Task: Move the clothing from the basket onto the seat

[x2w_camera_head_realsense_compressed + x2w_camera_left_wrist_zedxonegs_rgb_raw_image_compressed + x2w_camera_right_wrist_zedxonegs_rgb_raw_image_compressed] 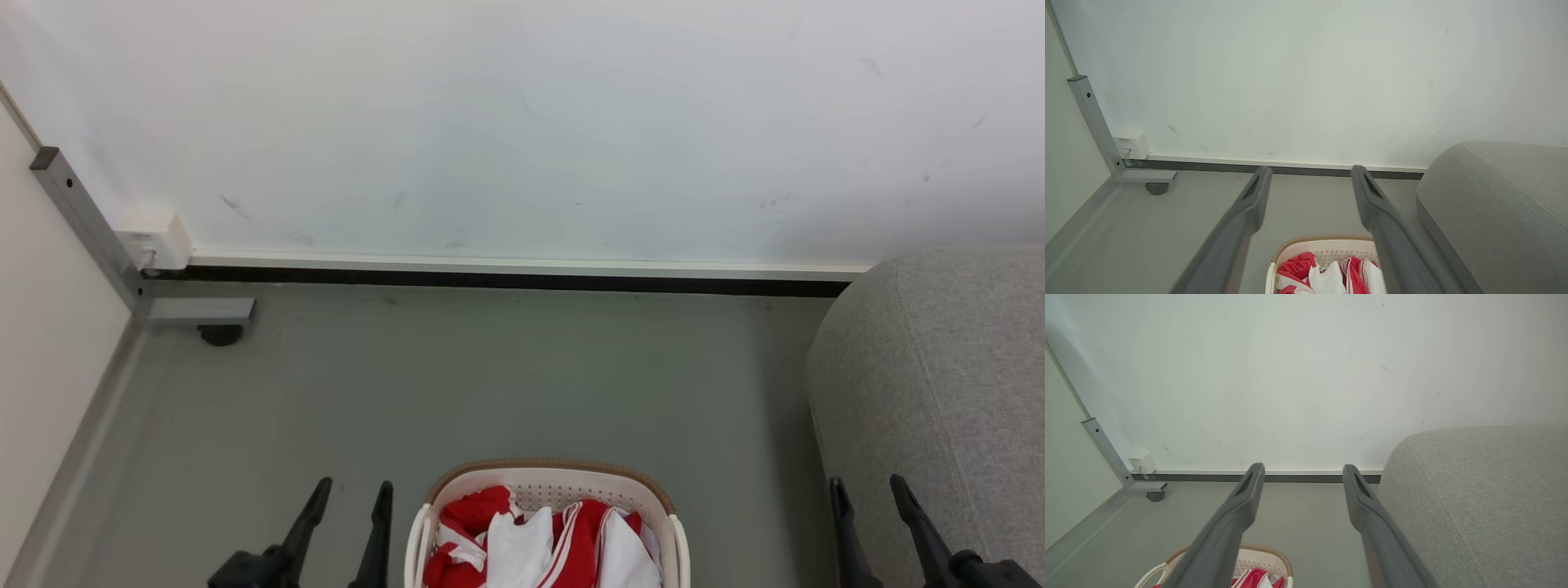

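Basket (552, 468) w/ clothing (478, 508) on open floor (490, 384); seat (939, 384) edge near its right.

One laundry basket (547, 478) stands on the floor. The red-and-white garments (571, 539) in it are hard to count: the heap is cut off by the picture's lower edge and its folds run together, so there may be two or more pieces. There is one grey sofa (939, 367). There are two tools, the left tool (355, 487) and the right tool (867, 483), each with two long dark fingers (306, 514), so four fingers in all. By the wall there is one white socket box (155, 238), one grey metal frame (82, 212) and one black caster wheel (220, 334) under it.
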You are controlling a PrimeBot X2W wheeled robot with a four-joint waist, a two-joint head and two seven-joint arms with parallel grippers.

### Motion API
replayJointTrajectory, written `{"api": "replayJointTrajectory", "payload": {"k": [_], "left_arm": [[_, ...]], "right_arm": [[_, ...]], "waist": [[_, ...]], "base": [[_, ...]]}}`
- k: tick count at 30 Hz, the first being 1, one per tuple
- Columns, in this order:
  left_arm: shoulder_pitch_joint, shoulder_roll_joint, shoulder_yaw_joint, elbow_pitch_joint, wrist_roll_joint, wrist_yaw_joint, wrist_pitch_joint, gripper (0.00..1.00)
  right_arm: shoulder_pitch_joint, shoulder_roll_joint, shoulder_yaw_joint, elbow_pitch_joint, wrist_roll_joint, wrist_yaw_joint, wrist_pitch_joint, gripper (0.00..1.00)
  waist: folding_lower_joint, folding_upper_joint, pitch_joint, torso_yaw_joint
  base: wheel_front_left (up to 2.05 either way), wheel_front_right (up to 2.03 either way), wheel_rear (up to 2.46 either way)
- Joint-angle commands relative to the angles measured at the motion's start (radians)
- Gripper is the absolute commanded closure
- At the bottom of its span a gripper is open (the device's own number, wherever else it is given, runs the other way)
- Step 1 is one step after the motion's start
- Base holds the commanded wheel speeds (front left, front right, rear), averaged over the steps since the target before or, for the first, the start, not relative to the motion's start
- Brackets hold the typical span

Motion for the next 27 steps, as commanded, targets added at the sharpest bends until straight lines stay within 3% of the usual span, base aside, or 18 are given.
{"api": "replayJointTrajectory", "payload": {"k": [1, 10, 18, 27], "left_arm": [[0.005, 0.008, 0.003, 0.003, -0.005, 0.002, -0.001, 0.00], [-0.001, 0.010, -0.002, 0.008, -0.029, 0.002, -0.001, 0.00], [-0.056, 0.032, -0.029, 0.015, -0.040, 0.002, -0.001, 0.00], [-0.213, 0.085, -0.126, 0.140, -0.034, 0.002, -0.001, 0.00]], "right_arm": [[0.004, -0.006, 0.000, 0.003, 0.000, -0.002, 0.000, 0.00], [-0.010, -0.006, 0.011, -0.002, 0.008, -0.002, 0.000, 0.00], [-0.043, -0.006, 0.025, -0.027, 0.012, -0.002, 0.000, 0.00], [-0.105, -0.005, 0.061, -0.101, 0.039, -0.002, 0.000, 0.00]], "waist": [[0.0000, -0.0001, 0.000, -0.002], [0.0000, -0.0001, 0.013, -0.032], [0.0000, -0.0001, 0.063, -0.105], [0.0000, -0.0001, 0.207, -0.212]], "base": [[0.00, 0.00, 0.00], [0.00, 0.00, 0.00], [0.00, 0.00, 0.00], [0.00, 0.00, 0.00]]}}
